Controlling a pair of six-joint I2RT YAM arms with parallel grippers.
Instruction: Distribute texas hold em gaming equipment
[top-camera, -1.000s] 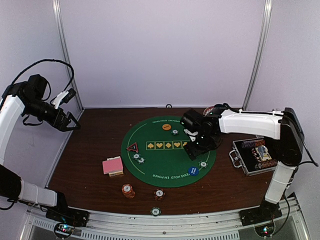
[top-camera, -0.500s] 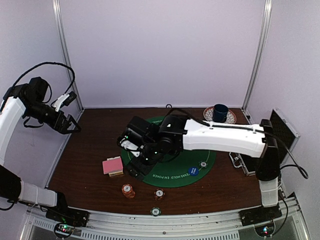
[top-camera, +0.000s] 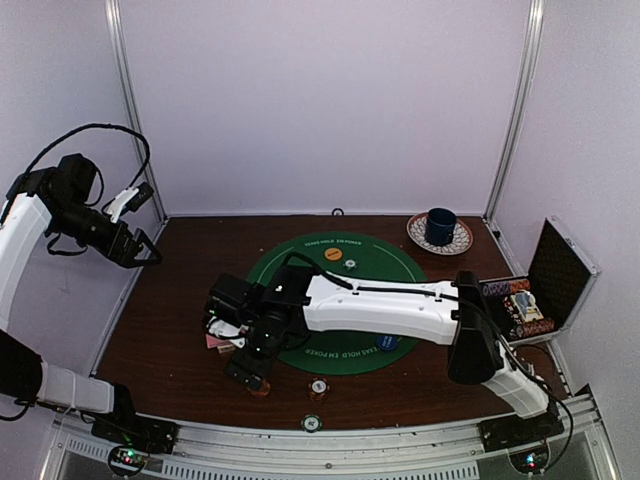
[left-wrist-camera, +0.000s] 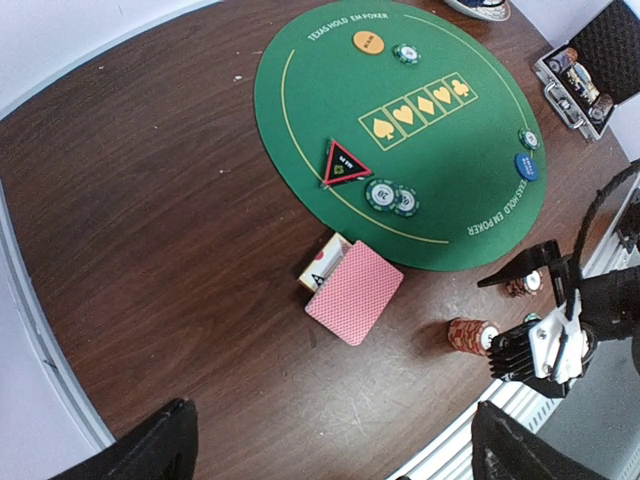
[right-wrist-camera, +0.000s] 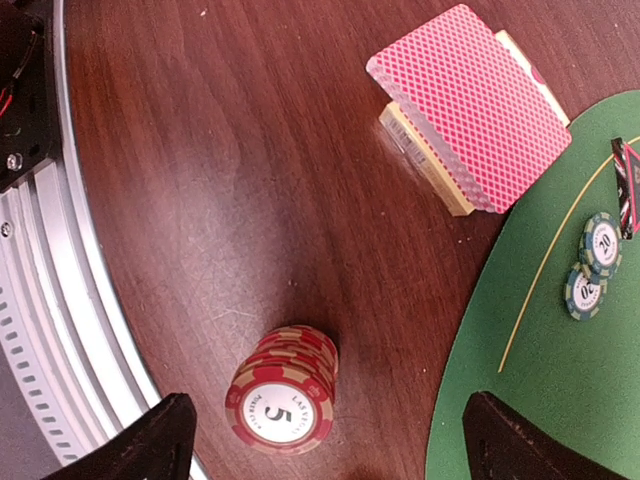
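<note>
hovering above the near-left part of the dark wooden tabletop (top-camera: 170, 330), your right tool (right-wrist-camera: 330, 445) stands wide open and empty. the upright stack of orange-red striped-edge poker chips (right-wrist-camera: 283, 398) sits below it, between the fingers (right-wrist-camera: 150, 440) but a little off centre, close to the tabletop's near edge. your left tool (top-camera: 135, 245), also open, hangs well apart, so the right arm is nearer.
</note>
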